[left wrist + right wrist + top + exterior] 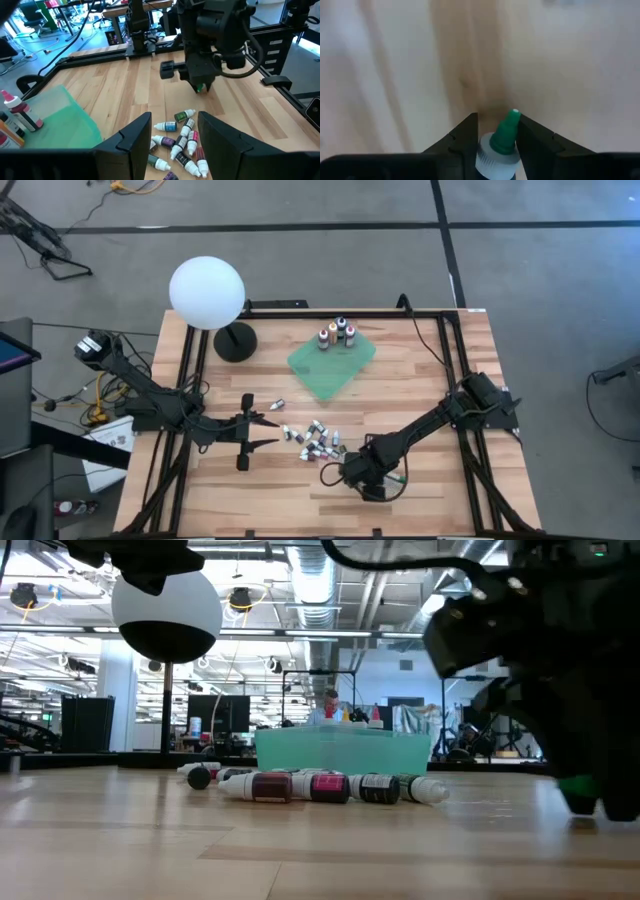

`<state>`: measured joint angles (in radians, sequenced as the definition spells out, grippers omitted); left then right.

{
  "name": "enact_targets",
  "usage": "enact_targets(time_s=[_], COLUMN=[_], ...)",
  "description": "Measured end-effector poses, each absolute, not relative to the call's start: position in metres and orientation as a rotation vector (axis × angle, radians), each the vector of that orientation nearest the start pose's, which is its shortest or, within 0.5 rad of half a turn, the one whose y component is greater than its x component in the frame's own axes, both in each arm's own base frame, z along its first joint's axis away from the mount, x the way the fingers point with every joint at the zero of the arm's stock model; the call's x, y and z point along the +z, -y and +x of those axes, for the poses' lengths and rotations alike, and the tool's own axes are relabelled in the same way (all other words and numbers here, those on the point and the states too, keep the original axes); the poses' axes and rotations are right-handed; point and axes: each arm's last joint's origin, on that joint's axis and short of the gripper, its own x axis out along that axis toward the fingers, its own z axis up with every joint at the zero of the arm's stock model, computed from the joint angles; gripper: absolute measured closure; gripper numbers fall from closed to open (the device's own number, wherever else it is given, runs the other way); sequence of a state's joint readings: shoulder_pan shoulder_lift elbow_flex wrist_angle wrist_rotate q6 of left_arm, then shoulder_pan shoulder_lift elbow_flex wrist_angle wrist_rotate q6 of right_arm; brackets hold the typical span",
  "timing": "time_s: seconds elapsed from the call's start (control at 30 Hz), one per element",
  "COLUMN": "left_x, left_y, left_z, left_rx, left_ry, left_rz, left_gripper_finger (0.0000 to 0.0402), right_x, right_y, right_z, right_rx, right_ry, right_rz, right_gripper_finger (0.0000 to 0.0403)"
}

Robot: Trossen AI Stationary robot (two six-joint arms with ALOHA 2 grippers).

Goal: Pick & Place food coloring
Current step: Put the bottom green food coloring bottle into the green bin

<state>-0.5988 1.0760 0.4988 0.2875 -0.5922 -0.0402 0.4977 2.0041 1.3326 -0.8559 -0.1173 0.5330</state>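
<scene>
From above, you see the right gripper [372, 477] down at the table's near middle, just right of a scatter of small food coloring bottles [318, 441] lying on the wood. The left gripper [268, 431] waits left of that scatter with its fingers spread and empty. Farther off, four bottles [337, 334] stand upright on a green plastic bin [331, 363], beside a white globe lamp [207, 293].

At table height, the lying bottles form a row in front of the green plastic bin.

In the left wrist view, the right gripper [201, 88] points down just beyond the pile.

In the right wrist view, a green-tipped bottle [499, 147] sits between the right gripper's fingers [460, 140], which press against both sides of its white collar.
</scene>
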Motion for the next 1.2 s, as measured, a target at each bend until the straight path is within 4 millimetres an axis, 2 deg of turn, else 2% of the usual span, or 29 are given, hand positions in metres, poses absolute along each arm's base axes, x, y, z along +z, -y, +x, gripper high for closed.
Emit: enact_targets(time_s=[0.43,0.9,1.2], left_x=[0.226,0.226,0.224], left_y=[0.111,0.111,0.111], left_z=[0.191,0.191,0.192], left_rx=[0.002,0.003,-0.001], left_ry=[-0.239,-0.246,-0.253], left_rz=[0.121,0.121,0.125], left_gripper_finger=[0.0246,0.0246,0.0246], right_x=[0.145,0.146,0.146], right_y=[-0.167,-0.158,-0.16], right_z=[0.317,0.317,0.315], right_rx=[0.052,-0.006,-0.004], right_ry=[-1.664,-1.707,-1.713], right_rz=[0.133,0.172,0.172], right_gripper_finger=[0.028,0.0222,0.0199])
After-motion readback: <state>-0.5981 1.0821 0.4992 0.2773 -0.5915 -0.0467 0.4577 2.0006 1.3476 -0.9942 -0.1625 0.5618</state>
